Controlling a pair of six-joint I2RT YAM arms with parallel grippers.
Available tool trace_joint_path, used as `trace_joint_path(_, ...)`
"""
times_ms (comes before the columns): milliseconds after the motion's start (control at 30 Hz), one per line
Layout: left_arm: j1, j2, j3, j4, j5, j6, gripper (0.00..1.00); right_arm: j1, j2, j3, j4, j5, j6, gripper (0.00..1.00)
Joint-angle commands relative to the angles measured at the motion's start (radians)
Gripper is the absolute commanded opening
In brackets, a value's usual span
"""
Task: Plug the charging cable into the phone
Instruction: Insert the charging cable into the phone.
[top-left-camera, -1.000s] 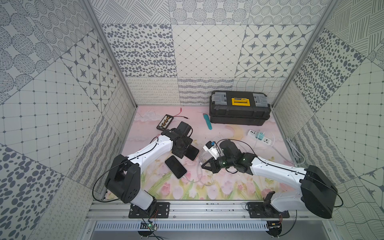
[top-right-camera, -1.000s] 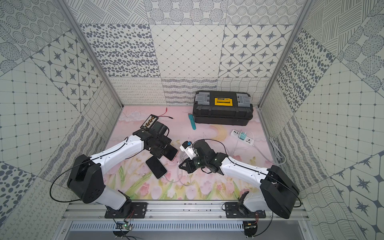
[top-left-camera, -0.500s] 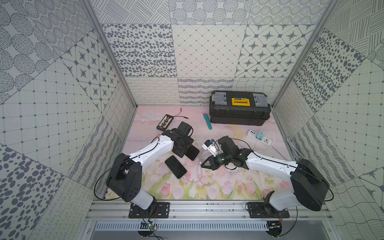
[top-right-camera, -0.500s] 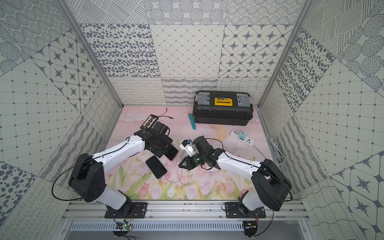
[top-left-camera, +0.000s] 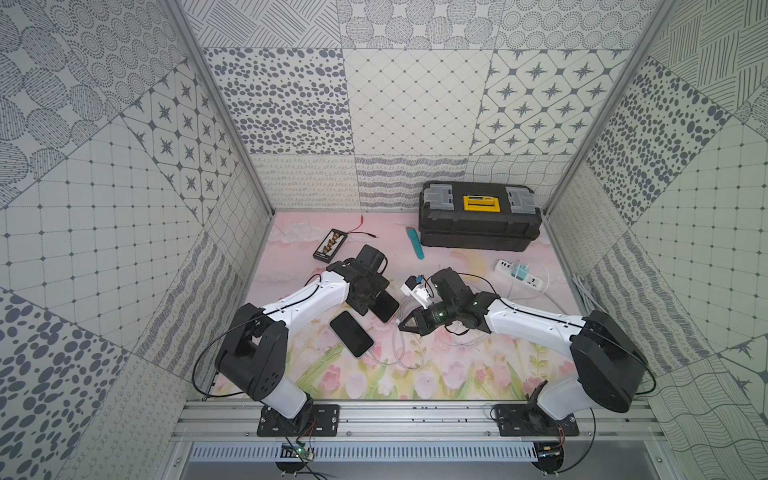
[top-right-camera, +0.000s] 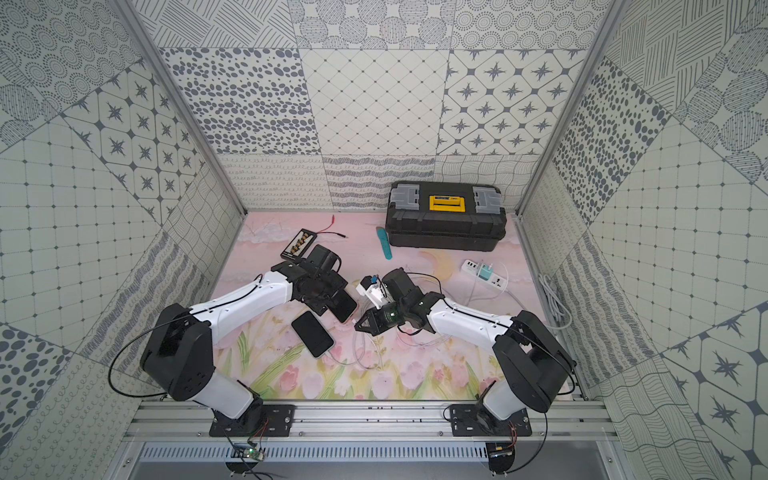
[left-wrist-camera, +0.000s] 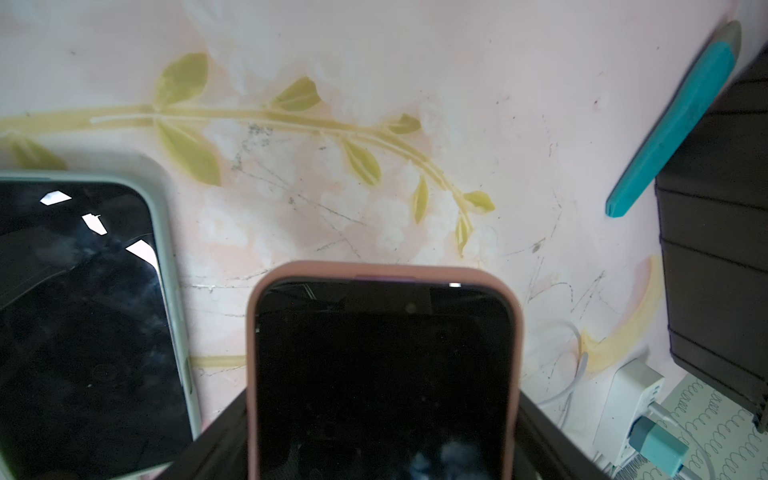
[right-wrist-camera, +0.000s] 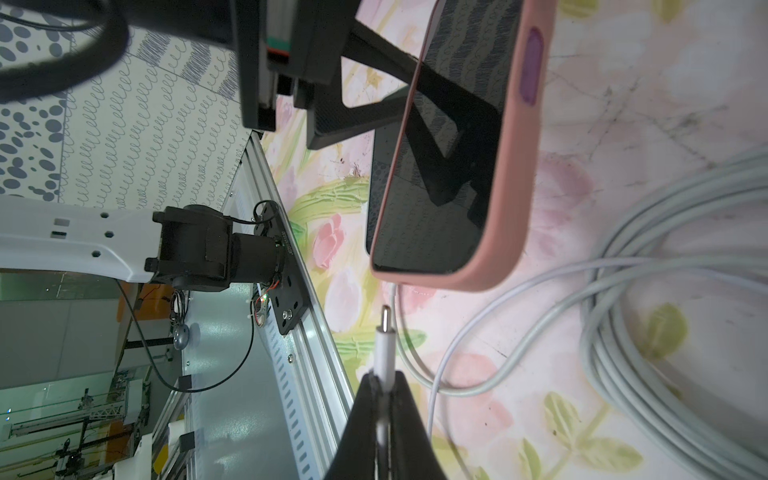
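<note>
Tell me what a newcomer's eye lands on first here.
In the middle, the left hand grips a pink-cased phone. The right hand pinches a white charging plug just short of the phone's lower edge. A black toolbox with a yellow handle sits at the back.

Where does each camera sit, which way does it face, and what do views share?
Both top views: above the front rail, looking down on the mat; left arm, right arm, left hand, right hand.
Left wrist: behind the left hand, facing down at the mat over the pink phone; its fingers.
Right wrist: behind the right hand, facing the plug and pink phone; left arm.
Shared: pink phone.
</note>
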Motion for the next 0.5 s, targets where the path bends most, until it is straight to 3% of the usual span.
trace_joint_path(0, -0.001, 0.004, -0.005, 0.050, 0.025, 0.027, 0.00, -0.006, 0.015, 0.023, 0.032, -0.002, -0.015, 0.00)
trace_joint_path(467, 0.000, -0.008, -0.027, 0.074, 0.037, 0.028, 0.00, -0.020, 0.046, 0.026, 0.055, -0.008, 0.001, 0.00)
